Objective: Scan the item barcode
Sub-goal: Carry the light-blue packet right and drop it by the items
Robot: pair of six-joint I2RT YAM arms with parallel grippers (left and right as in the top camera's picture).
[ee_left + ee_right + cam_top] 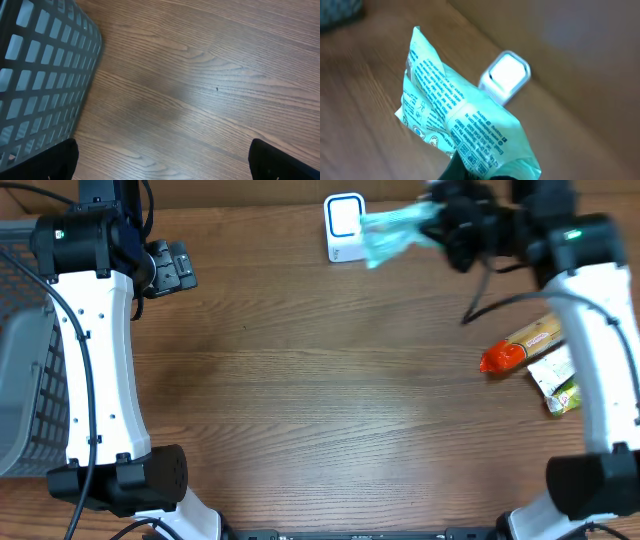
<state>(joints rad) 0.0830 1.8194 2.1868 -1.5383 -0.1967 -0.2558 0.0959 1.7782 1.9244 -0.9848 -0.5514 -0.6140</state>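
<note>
Wooden table (330, 400): right tool (440, 222) clenched on teal packet (392, 232) near white scanner (345, 225); left tool (172, 268) spread wide.

Crinkled mint-green packet (455, 125), dark print and seam on side facing wrist camera, held off desk (320, 380) at one end by right end effector (440, 225); free end just beside white rounded scanner box (344, 225) at desk's far edge

Overhead view: the teal packet (392, 232) and the right gripper (437, 220) are motion-blurred. The grey basket (25, 380) is cut off at the left edge. Right wrist view: the packet print is illegible and the scanner (504, 76) is out of focus.
</note>
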